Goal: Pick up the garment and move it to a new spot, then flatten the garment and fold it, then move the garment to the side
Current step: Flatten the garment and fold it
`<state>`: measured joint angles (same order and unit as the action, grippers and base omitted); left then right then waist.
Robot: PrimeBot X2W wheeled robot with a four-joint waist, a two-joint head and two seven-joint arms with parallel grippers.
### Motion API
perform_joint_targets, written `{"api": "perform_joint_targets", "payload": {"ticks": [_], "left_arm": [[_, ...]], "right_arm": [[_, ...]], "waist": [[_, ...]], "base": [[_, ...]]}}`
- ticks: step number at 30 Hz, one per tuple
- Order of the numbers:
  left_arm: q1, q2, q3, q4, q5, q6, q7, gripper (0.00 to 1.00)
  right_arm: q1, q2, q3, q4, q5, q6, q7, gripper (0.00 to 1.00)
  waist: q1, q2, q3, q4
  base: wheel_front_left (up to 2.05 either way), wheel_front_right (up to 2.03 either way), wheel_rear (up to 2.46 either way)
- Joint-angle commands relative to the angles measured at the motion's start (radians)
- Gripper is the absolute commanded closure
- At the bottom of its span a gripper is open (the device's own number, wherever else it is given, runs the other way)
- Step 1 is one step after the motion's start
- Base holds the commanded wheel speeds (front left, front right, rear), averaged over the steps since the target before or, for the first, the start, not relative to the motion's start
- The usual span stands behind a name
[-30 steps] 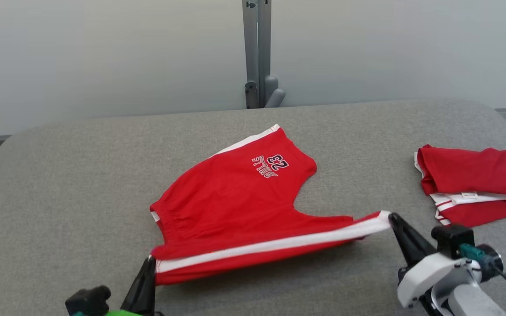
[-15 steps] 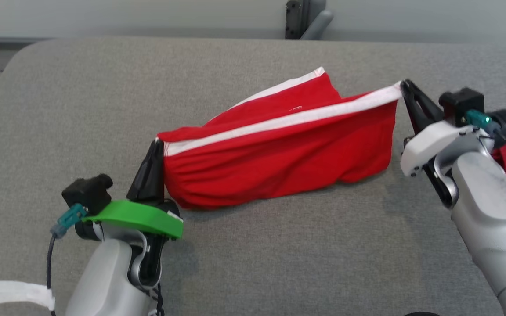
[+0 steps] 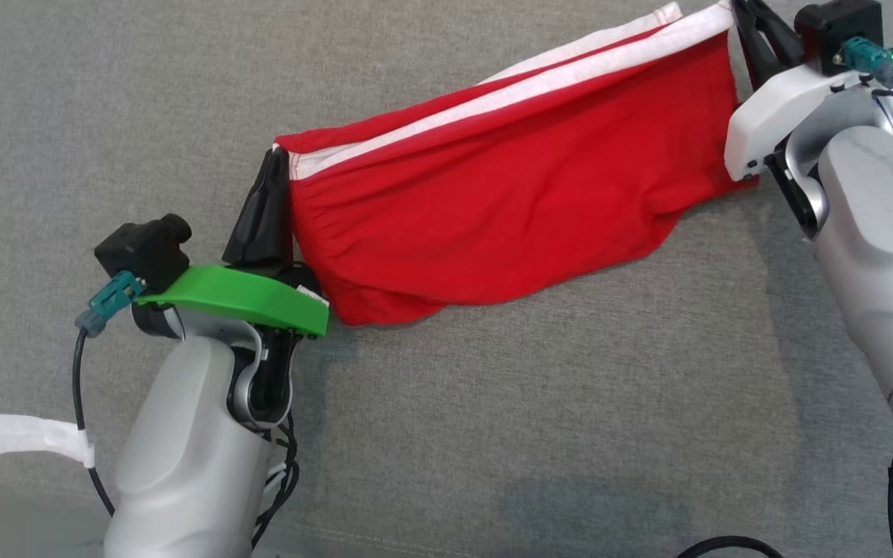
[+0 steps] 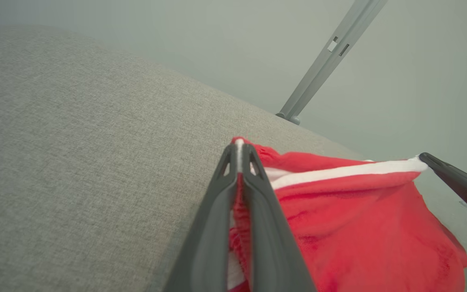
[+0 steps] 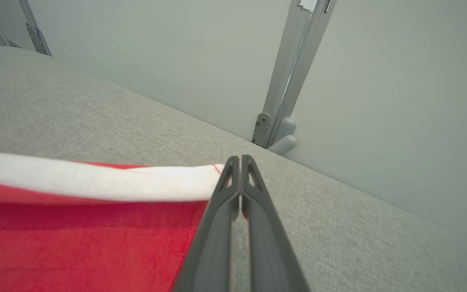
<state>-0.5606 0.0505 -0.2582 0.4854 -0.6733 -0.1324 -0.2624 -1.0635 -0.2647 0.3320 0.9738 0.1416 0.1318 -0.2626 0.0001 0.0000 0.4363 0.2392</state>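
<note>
The left claw [image 3: 279,159] was pressed together on the gathered waistband corner of the red jersey shorts with white side stripes [image 3: 508,194]. Its two dark fingers met flat with a sliver of white trim and red cloth pinched between them, as the left wrist view made plain. The right claw [image 3: 739,9] was likewise pressed together, nipping the far end of the white stripe at the leg hem. Held at these two corners, the top edge of the shorts ran taut from one claw to the other. The cloth hung below it in a doubled sheet, its lowest part appearing to rest on the grey fabric-covered desk [image 3: 493,434] near the left claw. By my reading the hold made sense: with one long edge stretched and raised, the shorts could be carried over and laid down as a clean half-fold, so the fold looked under way rather than done. The shorts sat between the two arms, across the upper middle of the head view, higher at the right end. A green plastic guard [image 3: 245,298] sat on the left wrist just behind the fingers.
</note>
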Motion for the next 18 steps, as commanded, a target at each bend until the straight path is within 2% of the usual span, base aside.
{"api": "perform_joint_targets", "payload": {"ticks": [1,6,7,8,9,10,18], "left_arm": [[-0.022,0.002,-0.009,-0.005,-0.004,0.003,-0.002,1.00],[-0.035,0.002,-0.031,-0.007,-0.010,0.003,-0.002,1.00],[-0.037,0.002,-0.036,-0.006,0.005,0.003,-0.002,1.00],[-0.042,0.002,-0.044,-0.005,0.046,0.003,-0.002,0.86],[-0.038,0.002,-0.040,-0.011,0.042,0.003,-0.002,0.29],[-0.026,0.003,-0.032,-0.006,0.042,0.003,-0.002,0.00],[0.026,0.003,0.029,-0.014,0.133,0.003,-0.002,0.00]], "right_arm": [[-0.019,-0.005,-0.005,0.013,-0.013,-0.002,-0.003,1.00],[-0.039,0.004,-0.023,0.034,-0.032,-0.002,-0.003,1.00],[-0.040,0.007,-0.031,0.032,-0.035,-0.002,-0.003,0.22],[-0.039,0.010,-0.037,0.028,-0.041,-0.002,-0.003,0.00],[-0.033,0.015,-0.044,0.025,-0.044,-0.002,-0.003,0.00],[-0.027,0.018,-0.050,0.017,-0.050,-0.002,-0.003,0.00],[0.070,0.035,-0.108,-0.071,-0.045,-0.002,-0.003,0.00]], "waist": [[-0.0001,0.0000,0.071,0.059],[-0.0001,0.0000,0.080,0.067],[-0.0001,0.0000,0.081,0.068],[-0.0001,0.0000,0.080,0.068],[-0.0001,0.0000,0.077,0.066],[-0.0001,0.0000,0.073,0.063],[-0.0001,0.0000,0.017,0.030]], "base": [[0.00,0.00,0.00],[0.00,0.00,0.00],[0.00,0.00,0.00],[0.00,0.00,0.00],[0.00,0.00,0.00],[0.00,0.00,0.00],[0.00,0.00,0.00]]}}
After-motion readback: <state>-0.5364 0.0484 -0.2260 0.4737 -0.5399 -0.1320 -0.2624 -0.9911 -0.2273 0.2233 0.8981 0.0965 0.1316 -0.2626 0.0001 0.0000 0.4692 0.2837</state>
